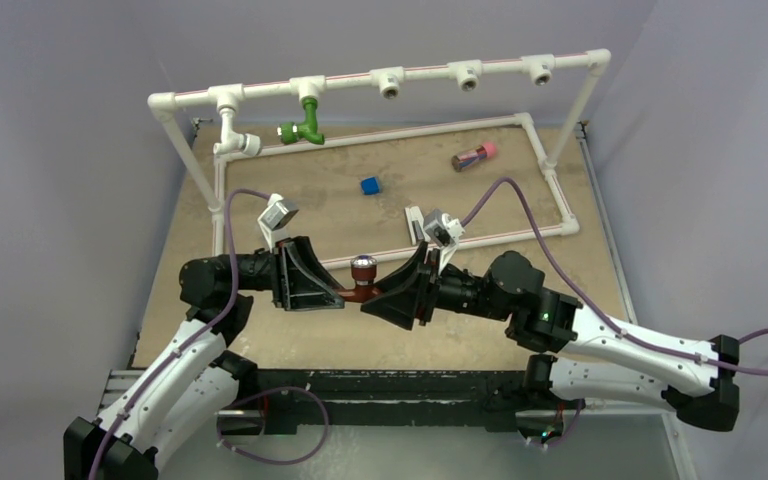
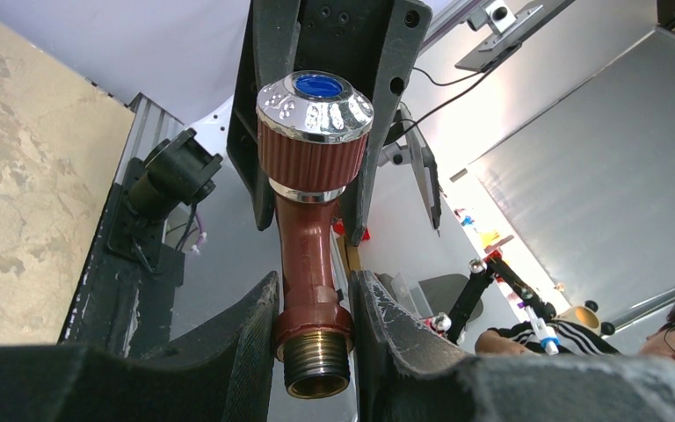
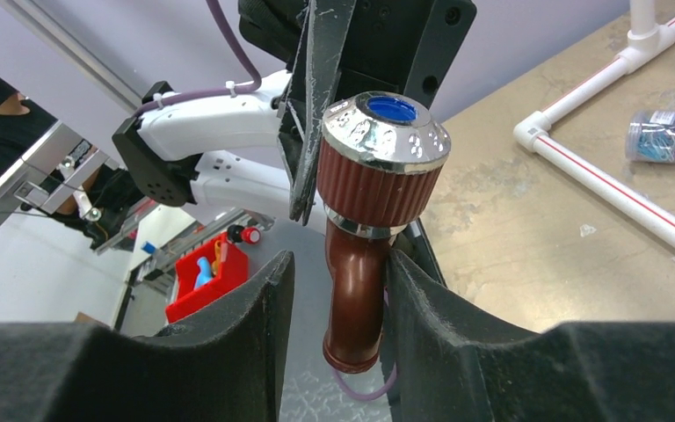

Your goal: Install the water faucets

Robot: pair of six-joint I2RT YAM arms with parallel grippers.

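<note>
**Left gripper** (image 2: 315, 299): closed on the reddish-brown faucet (image 2: 309, 237). Both fingers (image 2: 246, 334) press the collar just above the brass threaded end (image 2: 316, 365), which sticks out past the fingertips toward the wrist camera.

**Right gripper** (image 3: 338, 268): partly open, jaws astride the faucet's spout (image 3: 356, 308). One finger stands apart from the spout with a clear gap. The other lies just beside it; whether it touches cannot be told.

**Reddish-brown faucet:** held in the air between the two grippers, which face each other tip to tip over the near part of the table (image 1: 260, 210). Its ribbed knob (image 2: 315, 114), chrome-capped with a blue centre, points upward in the top view.

**Green faucet** (image 1: 305, 128): hangs from the second fitting from the left on the top rail of the pipe frame (image 1: 430, 72).

**White faucet** (image 1: 232, 135): hangs from the leftmost fitting, just beside the green one.

**Pipe frame:** white, standing at the far edge of the table; the three fittings to the right show open mouths.

**Blue cube** (image 1: 370, 185): on the table, inside the frame's base rectangle, well apart from both grippers.

**Pink-capped cylinder** (image 1: 475, 155): lying on its side on the table, far right.
</note>
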